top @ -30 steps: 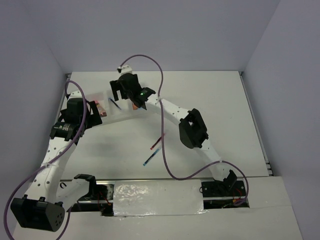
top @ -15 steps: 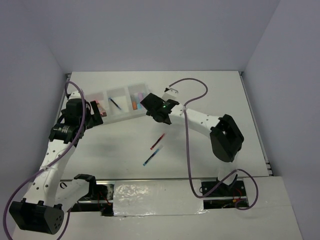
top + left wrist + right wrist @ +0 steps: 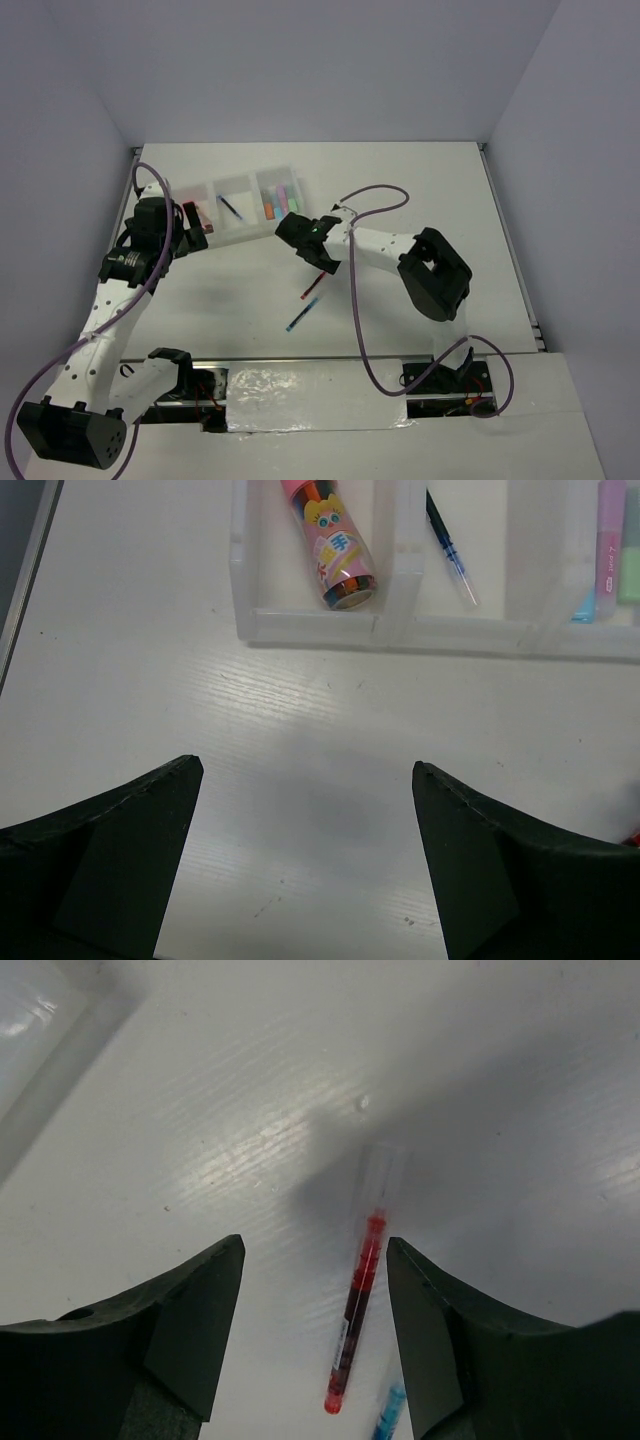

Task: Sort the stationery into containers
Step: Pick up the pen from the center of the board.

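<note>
Lying nearest the arm bases on the white desk is the blue pen, set aslant. Just beyond it, almost in the same line, lies the red pen; their ends come close, though whether they touch cannot be told. Above the red pen hangs the right gripper, pointing down with its jaws spread and holding nothing. In the right wrist view the pen runs lengthwise through the gap, nearer one finger than the other, its clear end away from the camera and the blue pen's tip just showing at the bottom edge. How high the fingers stand above the pen is not clear. Further left, the left gripper hovers over bare desk just short of the tray, its jaws also wide apart and empty. The tray stands toward the far left of the desk, its three compartments in a row. The pink-capped jar lies on its side in the left one, a dark pen lies slantwise in the middle one, and the highlighters lie together in the right one, pink, green, blue and orange among them.
</note>
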`<state>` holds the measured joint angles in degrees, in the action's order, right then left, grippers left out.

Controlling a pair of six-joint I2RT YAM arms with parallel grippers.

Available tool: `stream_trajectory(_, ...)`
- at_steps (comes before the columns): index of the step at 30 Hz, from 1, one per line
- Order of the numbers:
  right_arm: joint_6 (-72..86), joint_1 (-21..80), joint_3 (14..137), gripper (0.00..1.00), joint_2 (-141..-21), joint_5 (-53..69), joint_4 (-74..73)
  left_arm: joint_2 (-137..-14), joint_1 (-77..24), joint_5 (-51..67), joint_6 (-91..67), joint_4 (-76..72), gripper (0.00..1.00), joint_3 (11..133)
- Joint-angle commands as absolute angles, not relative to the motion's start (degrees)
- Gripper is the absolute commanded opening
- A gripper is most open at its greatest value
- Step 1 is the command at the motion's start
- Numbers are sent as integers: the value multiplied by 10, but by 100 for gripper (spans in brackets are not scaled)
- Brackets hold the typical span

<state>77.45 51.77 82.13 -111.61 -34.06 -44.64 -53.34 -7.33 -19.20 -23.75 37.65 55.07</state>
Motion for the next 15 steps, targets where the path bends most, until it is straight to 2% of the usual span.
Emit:
stream_trajectory(1, 832, 533, 789, 67, -1116, -353, -459, -521, -76, -199, -225, 362, 99, 553)
stream_trajectory(4, 837, 533, 780, 66, -1128, -341, -448, -516, -76, -201, -226, 362, 99, 552)
stream_trajectory(6, 842, 533, 790, 59, -1143, -341, -460, -514, -76, -200, -226, 361, 99, 551)
stream_trajectory(9, 845, 533, 797, 56, -1156, -337, -462, -519, -76, -200, -226, 362, 99, 552)
stream_trajectory(10, 843, 534, 796, 50, -1158, -336, -458, -519, -76, -200, -226, 362, 99, 552)
stream_trajectory(12, 842, 533, 795, 48, -1164, -330, -447, -519, -76, -200, -226, 363, 99, 552)
stream_trajectory(15, 840, 532, 799, 33, -1175, -325, -438, -516, -76, -201, -226, 362, 99, 552)
